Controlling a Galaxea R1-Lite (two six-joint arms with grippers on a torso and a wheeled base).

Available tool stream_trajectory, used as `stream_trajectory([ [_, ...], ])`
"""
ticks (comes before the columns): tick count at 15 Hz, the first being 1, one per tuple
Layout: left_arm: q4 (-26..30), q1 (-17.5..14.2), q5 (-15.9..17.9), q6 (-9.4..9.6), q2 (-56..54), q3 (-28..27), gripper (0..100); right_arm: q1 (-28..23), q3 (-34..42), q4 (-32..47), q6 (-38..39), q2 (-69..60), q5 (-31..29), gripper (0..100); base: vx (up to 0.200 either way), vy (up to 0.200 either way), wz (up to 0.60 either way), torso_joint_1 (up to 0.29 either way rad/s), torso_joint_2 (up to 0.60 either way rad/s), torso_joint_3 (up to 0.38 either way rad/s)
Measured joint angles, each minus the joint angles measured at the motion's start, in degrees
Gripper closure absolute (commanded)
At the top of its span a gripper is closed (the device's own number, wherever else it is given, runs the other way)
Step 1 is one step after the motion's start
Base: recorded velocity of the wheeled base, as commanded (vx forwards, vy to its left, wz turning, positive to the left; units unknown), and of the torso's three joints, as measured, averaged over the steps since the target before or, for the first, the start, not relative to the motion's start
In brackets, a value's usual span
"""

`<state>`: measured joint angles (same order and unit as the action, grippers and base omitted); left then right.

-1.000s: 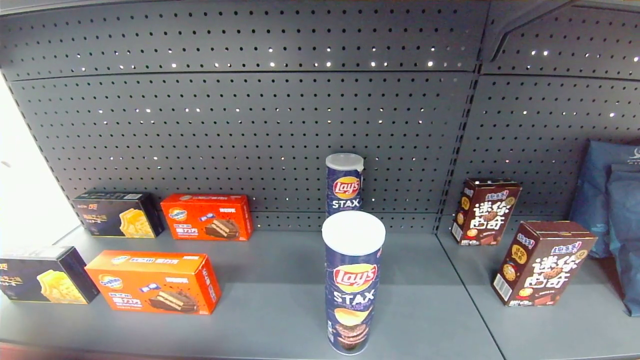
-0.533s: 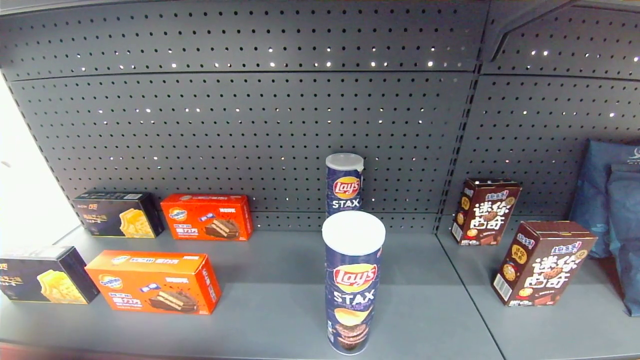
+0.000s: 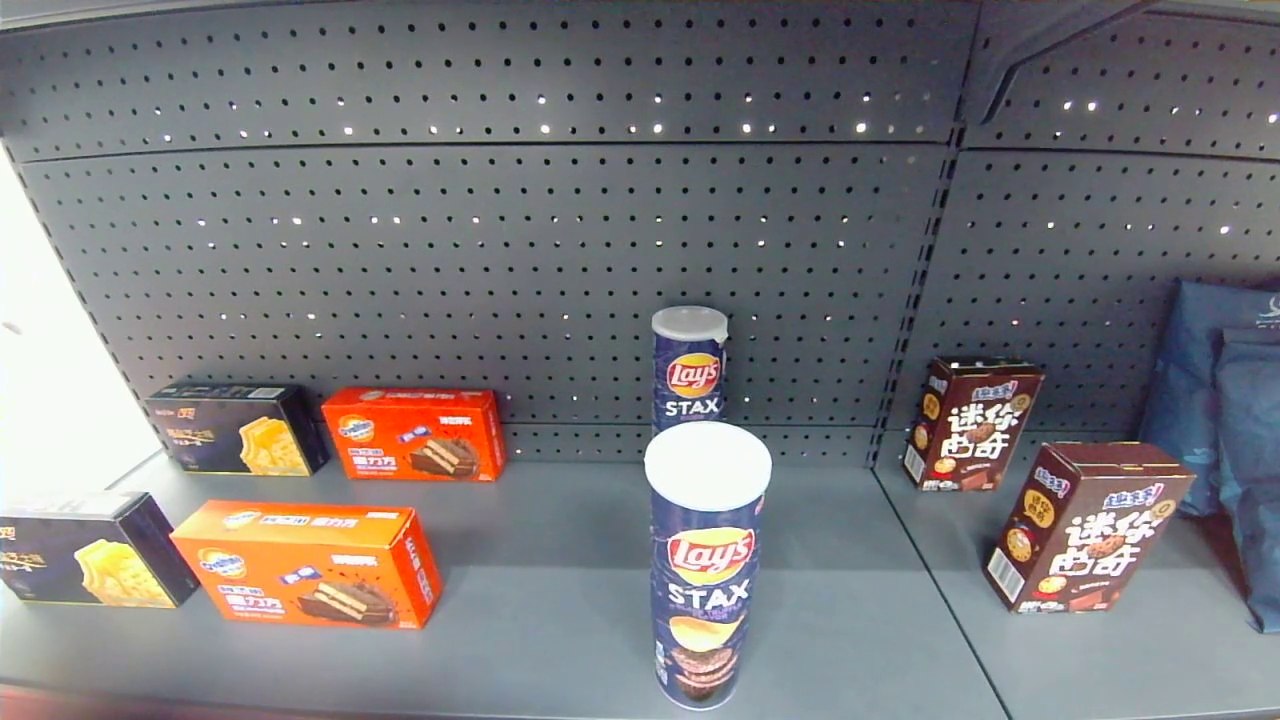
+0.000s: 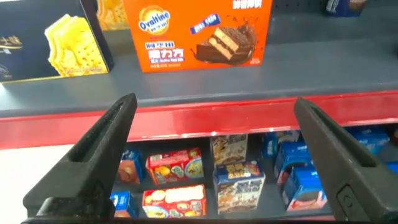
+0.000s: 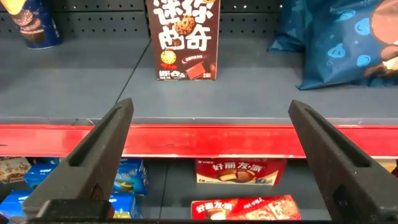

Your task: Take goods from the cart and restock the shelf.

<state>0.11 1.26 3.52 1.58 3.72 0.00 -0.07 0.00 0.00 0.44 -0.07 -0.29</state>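
Grey perforated panels back the shelf, where goods stand in short files of two. At the left, two black boxes show a yellow biscuit on the face, one near the front edge and one by the panels. Just beside them, two orange boxes show a slice of layered chocolate cake. In the middle, two dark-blue cans with white lids stand upright, one behind the other, their labels carrying a red-and-yellow badge. To the right, two brown boxes with white lettering and cookie pictures stand upright. Blue bags lean at the far right. The left gripper hangs before the shelf's red strip, facing the near orange box, fingers spread wide and holding nothing. The right gripper hangs before the near brown box, spread likewise and bare. Under the strip, a lower shelf holds small boxes and blue packs.
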Motion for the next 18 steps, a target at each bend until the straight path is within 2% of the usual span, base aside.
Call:
stream_trajectory([
  [5, 0.0, -1.3, 0.2, -0.37, -3.0, 0.0, 0, 0.0, 0.0, 0.0, 0.0, 0.0, 0.0, 0, 0.000, 0.000, 0.00, 0.000, 0.00, 0.000],
  [8, 0.0, -1.4, -2.9, -0.93, -3.3, 0.0, 0, 0.0, 0.0, 0.0, 0.0, 0.0, 0.0, 0, -0.067, 0.000, 0.00, 0.001, 0.00, 0.001],
  [9, 0.0, -1.4, -2.9, -0.93, -3.4, 0.0, 0, 0.0, 0.0, 0.0, 0.0, 0.0, 0.0, 0, -0.200, 0.000, 0.00, 0.002, 0.01, 0.002],
  [11, 0.0, -1.4, -3.3, -1.51, -3.5, 0.0, 0, 0.0, 0.0, 0.0, 0.0, 0.0, 0.0, 0, 0.000, 0.000, 0.00, 0.000, 0.00, 0.000],
  [18, 0.0, -1.3, -3.3, -1.54, -3.4, 0.0, 0, 0.0, 0.0, 0.0, 0.0, 0.0, 0.1, 0, 0.000, 0.000, 0.00, 0.000, 0.00, 0.000],
])
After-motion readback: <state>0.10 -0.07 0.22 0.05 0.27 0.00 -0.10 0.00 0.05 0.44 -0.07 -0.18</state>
